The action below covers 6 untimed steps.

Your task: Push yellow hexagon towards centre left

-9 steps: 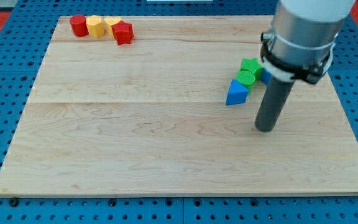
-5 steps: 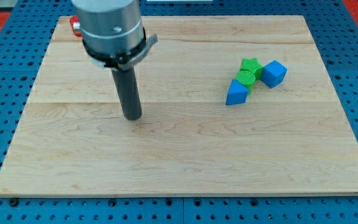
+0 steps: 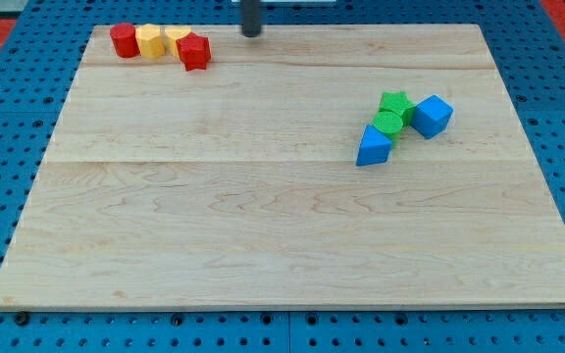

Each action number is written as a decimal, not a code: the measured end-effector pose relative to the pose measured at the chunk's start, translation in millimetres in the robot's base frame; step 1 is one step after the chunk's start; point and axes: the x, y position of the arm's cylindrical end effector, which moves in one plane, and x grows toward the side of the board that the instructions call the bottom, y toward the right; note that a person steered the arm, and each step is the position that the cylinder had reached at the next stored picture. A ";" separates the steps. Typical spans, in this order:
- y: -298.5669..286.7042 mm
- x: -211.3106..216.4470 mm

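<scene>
Yellow hexagon (image 3: 149, 41) sits between red blocks; my tip (image 3: 252, 34) well right.

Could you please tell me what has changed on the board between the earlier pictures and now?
Only my tip moved: from the view's right beside the blue and green blocks, across to the left-centre, then up to the top edge, right of the red and yellow cluster. No block shifted, including the yellow hexagon.
</scene>
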 end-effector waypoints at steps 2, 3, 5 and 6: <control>-48.5 0.0; -75.4 -0.3; -119.3 0.1; -125.0 0.1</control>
